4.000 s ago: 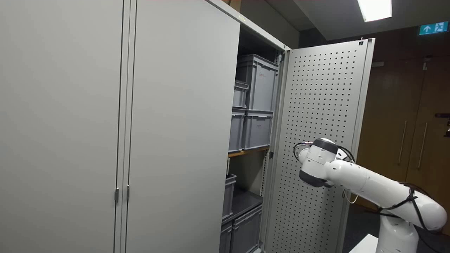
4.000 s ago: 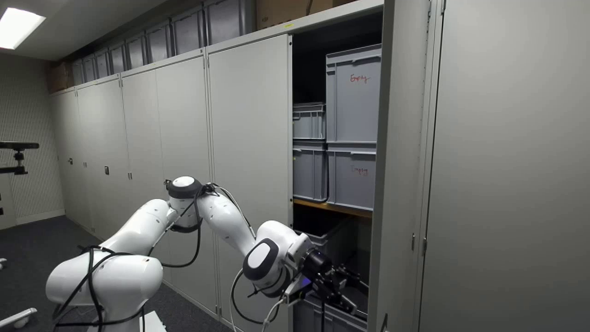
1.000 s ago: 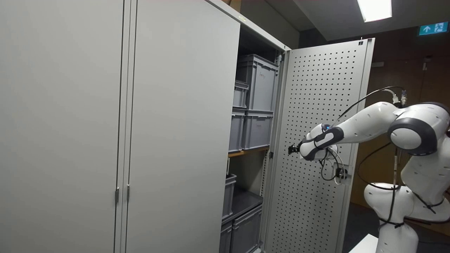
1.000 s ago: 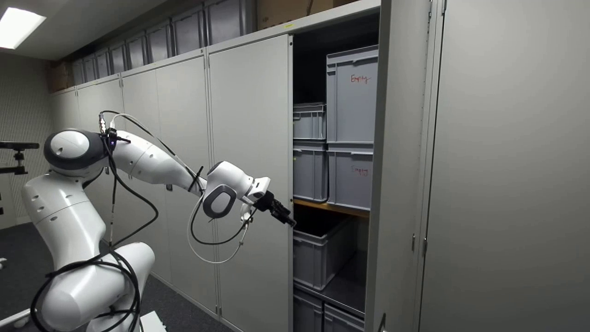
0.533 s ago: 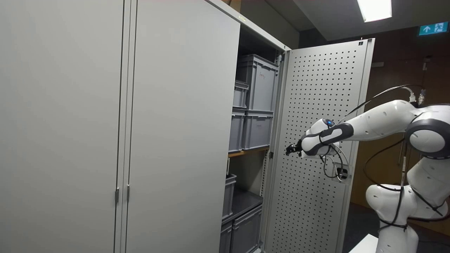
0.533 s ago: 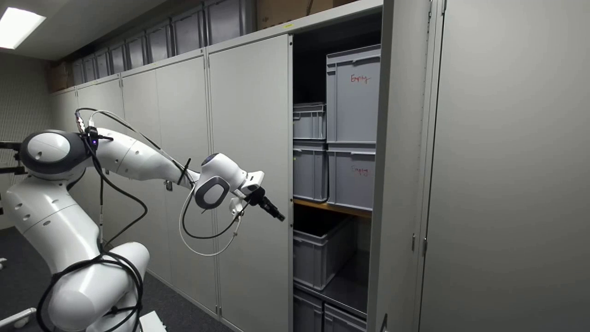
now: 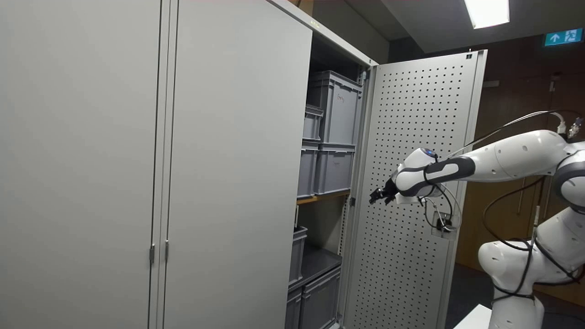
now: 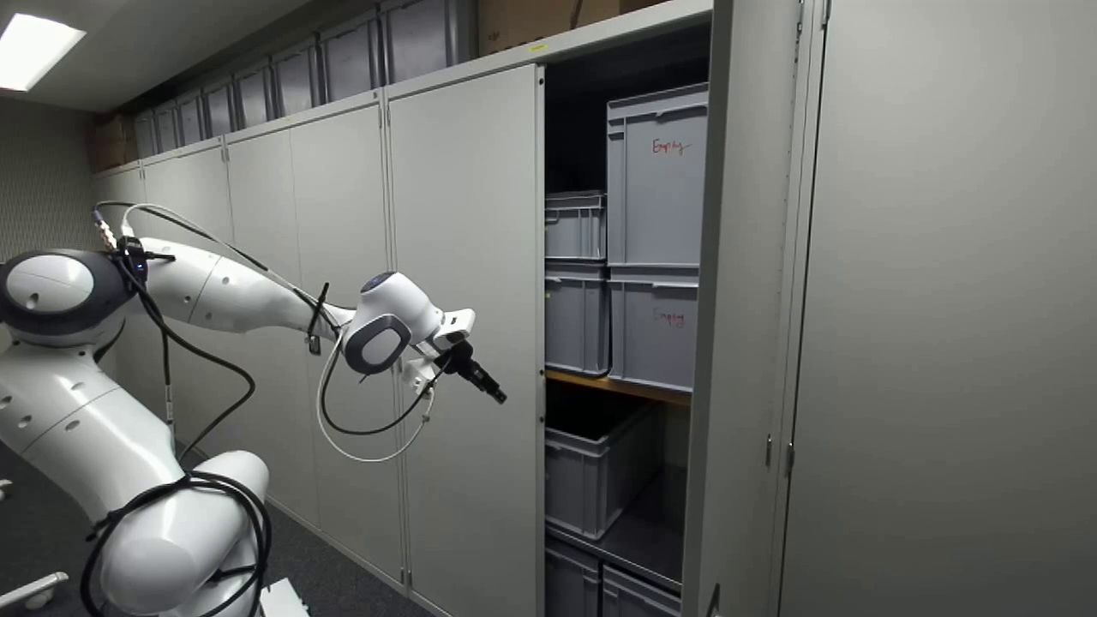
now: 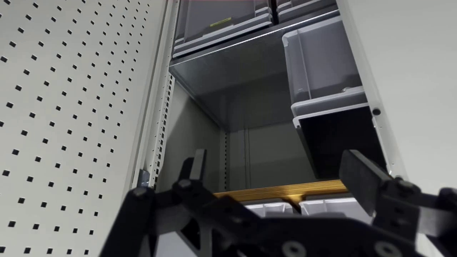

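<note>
I'm calling this a positioning step: nothing is being grasped, and the gripper (image 9: pixel 275 166) is hanging wide open and empty outside the cupboard (image 8: pixel 621 32). Any next move is probably calling for lining up first, minding the perforated door (image 7: pixel 413 128) standing alongside. The open grey bin (image 8: pixel 578 480) is sitting on the shelf (image 8: pixel 647 524) inside, ahead in the wrist view and well apart from the gripper.

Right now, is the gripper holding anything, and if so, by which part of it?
Nothing is held: in the wrist view, the gripper stands open, its jaws spread wide with nothing gripped between them.
</note>
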{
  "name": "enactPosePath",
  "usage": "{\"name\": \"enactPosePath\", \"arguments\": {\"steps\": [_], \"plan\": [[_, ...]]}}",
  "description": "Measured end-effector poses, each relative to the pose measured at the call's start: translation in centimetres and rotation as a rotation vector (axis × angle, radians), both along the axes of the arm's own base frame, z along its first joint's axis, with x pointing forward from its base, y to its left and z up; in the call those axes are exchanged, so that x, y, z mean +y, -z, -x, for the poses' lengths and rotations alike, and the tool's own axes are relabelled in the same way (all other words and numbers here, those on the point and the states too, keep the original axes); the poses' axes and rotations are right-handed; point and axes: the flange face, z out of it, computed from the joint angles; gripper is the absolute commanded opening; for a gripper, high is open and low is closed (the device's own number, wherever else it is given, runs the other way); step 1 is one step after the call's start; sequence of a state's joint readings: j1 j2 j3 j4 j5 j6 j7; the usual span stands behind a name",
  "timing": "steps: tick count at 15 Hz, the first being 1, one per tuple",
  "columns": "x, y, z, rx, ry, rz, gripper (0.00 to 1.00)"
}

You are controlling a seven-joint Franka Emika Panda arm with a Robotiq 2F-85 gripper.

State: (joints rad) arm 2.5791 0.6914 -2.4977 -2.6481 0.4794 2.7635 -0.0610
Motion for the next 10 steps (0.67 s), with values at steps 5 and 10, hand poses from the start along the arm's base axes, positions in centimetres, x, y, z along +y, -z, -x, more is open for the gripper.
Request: {"name": "enactPosePath", "arguments": {"steps": [5, 10], "plan": [[0.7, -0.8, 1.2, 0.053, -0.090, 0.012, 1.00], [-0.8, -1.7, 2.3, 0.100, -0.139, 0.021, 1.00]]}}
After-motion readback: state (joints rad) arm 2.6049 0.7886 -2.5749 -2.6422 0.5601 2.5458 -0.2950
